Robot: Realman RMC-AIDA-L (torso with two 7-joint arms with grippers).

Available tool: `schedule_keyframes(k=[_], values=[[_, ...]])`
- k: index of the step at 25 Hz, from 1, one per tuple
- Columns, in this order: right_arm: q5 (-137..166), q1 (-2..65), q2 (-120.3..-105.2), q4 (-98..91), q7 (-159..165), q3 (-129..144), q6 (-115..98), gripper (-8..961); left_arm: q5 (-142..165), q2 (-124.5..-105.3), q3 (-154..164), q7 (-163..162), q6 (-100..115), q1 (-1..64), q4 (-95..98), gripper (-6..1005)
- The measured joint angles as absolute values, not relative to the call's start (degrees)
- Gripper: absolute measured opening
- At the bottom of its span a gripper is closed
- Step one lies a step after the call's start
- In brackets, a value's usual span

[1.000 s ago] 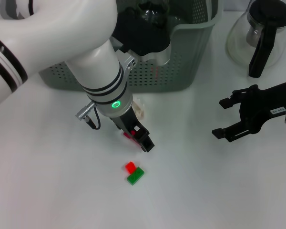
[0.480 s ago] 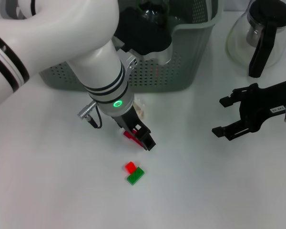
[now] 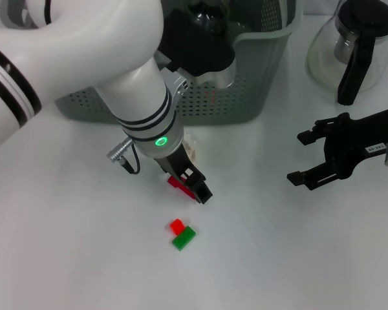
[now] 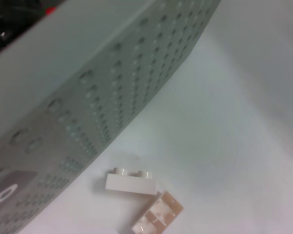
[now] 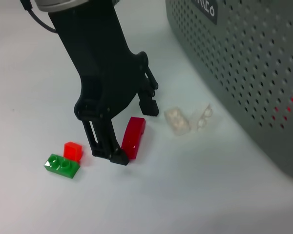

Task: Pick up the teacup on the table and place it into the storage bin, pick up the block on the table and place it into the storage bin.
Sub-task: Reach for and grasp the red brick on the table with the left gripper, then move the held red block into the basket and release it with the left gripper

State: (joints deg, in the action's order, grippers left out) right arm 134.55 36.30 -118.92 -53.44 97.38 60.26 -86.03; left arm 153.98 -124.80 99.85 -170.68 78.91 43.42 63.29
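My left gripper (image 3: 195,187) down at the red block (image 5: 133,137), jaws spread either side of it

Block lies flat mid-frame on the table (image 3: 278,258), long axis slanting from upper left to lower right; storage bin (image 3: 246,77) fills the upper middle, my right gripper (image 3: 302,159) idles open at right

light: bright, even | shadows: soft | left wrist view: blurred
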Motion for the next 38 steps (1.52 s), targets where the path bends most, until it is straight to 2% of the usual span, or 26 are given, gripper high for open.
schedule_keyframes(k=[14, 28, 33, 38], values=[[134.5, 36.4, -119.0, -53.4, 97.4, 60.3, -86.0, 942, 154.0, -124.8, 100.3, -170.7, 78.1, 43.5, 62.2, 907], [134.5, 36.6, -119.0, -53.4, 97.4, 60.1, -86.0, 942, 154.0, -124.8, 102.3, -170.6, 78.5, 43.6, 62.9, 856], [134.6, 36.7, -119.0, -53.4, 97.4, 60.1, -85.9, 942, 154.0, -124.8, 102.3, -170.7, 78.6, 43.5, 64.2, 676], [134.6, 36.6, -118.99, -53.4, 97.4, 59.9, -85.9, 941, 154.2, -124.8, 100.8, -170.6, 82.2, 43.1, 68.3, 686]])
